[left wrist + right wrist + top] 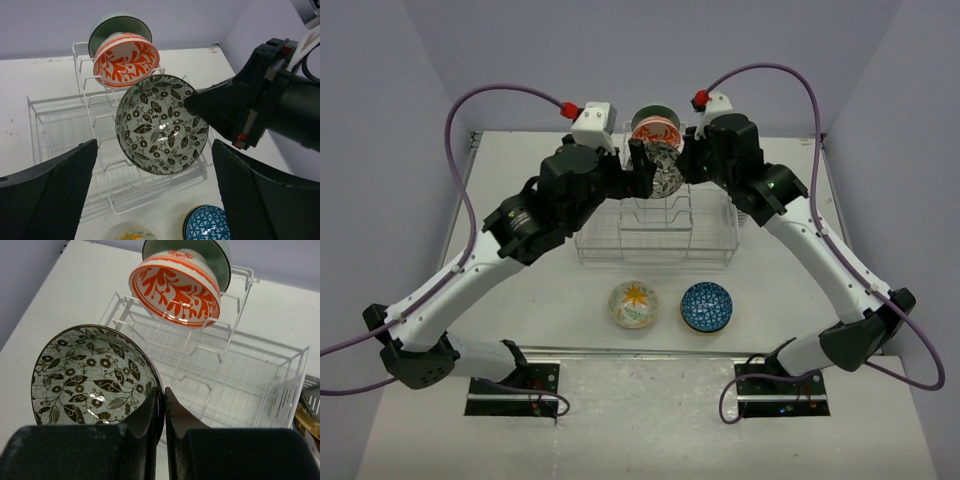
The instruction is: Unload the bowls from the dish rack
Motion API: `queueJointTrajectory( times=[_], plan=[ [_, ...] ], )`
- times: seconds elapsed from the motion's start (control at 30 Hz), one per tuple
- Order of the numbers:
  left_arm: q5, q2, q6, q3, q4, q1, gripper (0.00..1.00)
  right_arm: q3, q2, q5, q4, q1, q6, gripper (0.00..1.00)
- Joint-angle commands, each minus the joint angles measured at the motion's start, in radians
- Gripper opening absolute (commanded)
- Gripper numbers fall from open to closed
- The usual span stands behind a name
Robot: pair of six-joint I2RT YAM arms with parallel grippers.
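**Bowl [92, 375] with grey leaf pattern pinched over the dish rack [655, 245]**

A white table [570, 320] stands between pale lilac walls [640, 50]. The right gripper [164, 390] has its jaws almost closed on this bowl's rim, holding it tilted above the rack. The left gripper [154, 144] faces it with jaws spread wide, gripping nothing. An orange-red bowl [126, 59] and a dark green bowl [120, 22] stand on edge in the rack's central slots. A yellow-centred bowl [633, 304] and a blue mosaic bowl [706, 307] sit on the table in front of the rack

Lab test cell: bare walls [380, 60], white table [570, 300].
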Motion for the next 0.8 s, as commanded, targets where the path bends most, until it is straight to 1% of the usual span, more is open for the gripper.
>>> queueJointTrajectory(
  times=[0.0,0.07,0.13,0.33,0.37,0.4,0.43,0.47,0.5,0.53,0.57,0.6,0.67,0.7,0.73,0.77],
  plan=[
    [-0.029,0.079,-0.037,0.096,-0.076,0.013,0.94,0.057,-0.057,-0.006,-0.07,0.004,0.075,0.0],
    [-0.018,0.123,-0.041,0.136,-0.085,0.017,0.9,0.047,-0.083,0.002,-0.081,0.003,0.084,0.0],
    [-0.009,0.142,-0.043,0.147,-0.085,0.023,0.81,0.038,-0.101,0.013,-0.085,0.003,0.089,0.0],
    [-0.006,0.172,-0.046,0.132,-0.078,0.043,0.8,-0.009,-0.169,0.022,-0.084,0.006,0.093,0.0],
    [0.013,0.187,-0.049,0.132,-0.07,0.047,0.71,-0.02,-0.187,0.019,-0.078,0.006,0.093,0.0],
    [0.013,0.188,-0.049,0.132,-0.07,0.047,0.71,-0.025,-0.187,0.019,-0.078,0.006,0.093,0.0],
    [0.017,0.191,-0.05,0.132,-0.065,0.049,0.63,-0.028,-0.198,0.016,-0.074,0.007,0.093,0.0],
    [0.025,0.195,-0.05,0.132,-0.061,0.049,0.59,-0.034,-0.204,0.014,-0.064,0.007,0.095,0.0],
    [0.043,0.2,-0.052,0.132,-0.049,0.05,0.53,-0.04,-0.209,0.014,-0.062,0.01,0.098,0.0],
    [0.054,0.204,-0.054,0.136,-0.047,0.05,0.42,-0.042,-0.213,0.014,-0.059,0.009,0.098,0.0],
    [0.068,0.214,-0.057,0.139,-0.039,0.05,0.39,-0.042,-0.218,0.016,-0.056,0.012,0.102,0.0],
    [0.077,0.217,-0.057,0.142,-0.038,0.05,0.28,-0.046,-0.221,0.017,-0.053,0.013,0.104,0.0],
    [0.1,0.229,-0.061,0.149,-0.029,0.05,0.2,-0.058,-0.23,0.019,-0.039,0.013,0.11,0.0],
    [0.108,0.232,-0.063,0.149,-0.027,0.05,0.09,-0.063,-0.233,0.019,-0.035,0.013,0.113,0.0],
    [0.111,0.234,-0.066,0.149,-0.024,0.05,0.01,-0.066,-0.236,0.019,-0.032,0.015,0.116,0.0],
    [0.115,0.238,-0.067,0.149,-0.024,0.05,0.0,-0.069,-0.238,0.024,-0.028,0.013,0.118,0.0]
  ],
)
